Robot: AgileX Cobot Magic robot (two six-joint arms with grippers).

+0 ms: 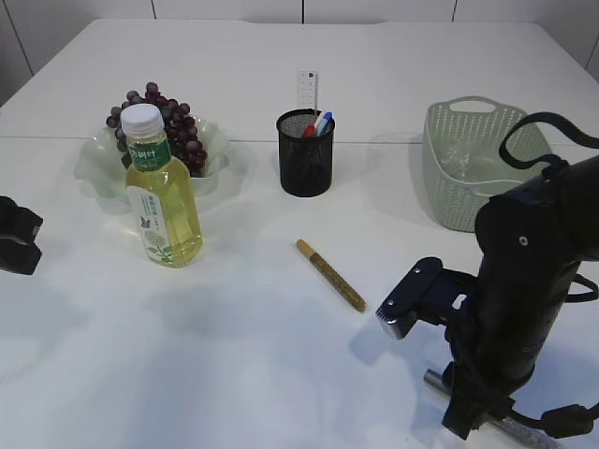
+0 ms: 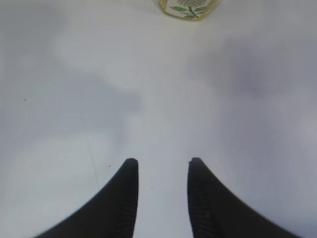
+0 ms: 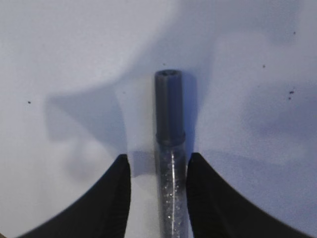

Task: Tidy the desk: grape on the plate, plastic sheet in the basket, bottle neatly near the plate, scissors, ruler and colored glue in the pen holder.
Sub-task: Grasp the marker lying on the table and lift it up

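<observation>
**Silver glue stick lined up for the pick**

The silver glitter glue stick (image 3: pixel 171 163) lay on the table at lower right of the exterior view, between your right gripper (image 3: pixel 158 198)'s parted jaws; contact I could not tell. You needed to close, lift, and carry it to the pen holder (image 1: pixel 305 152) at upper centre. The gold glue stick (image 1: pixel 330 274) waited mid-frame. Your left gripper (image 2: pixel 161 198) stood apart, empty.
</observation>
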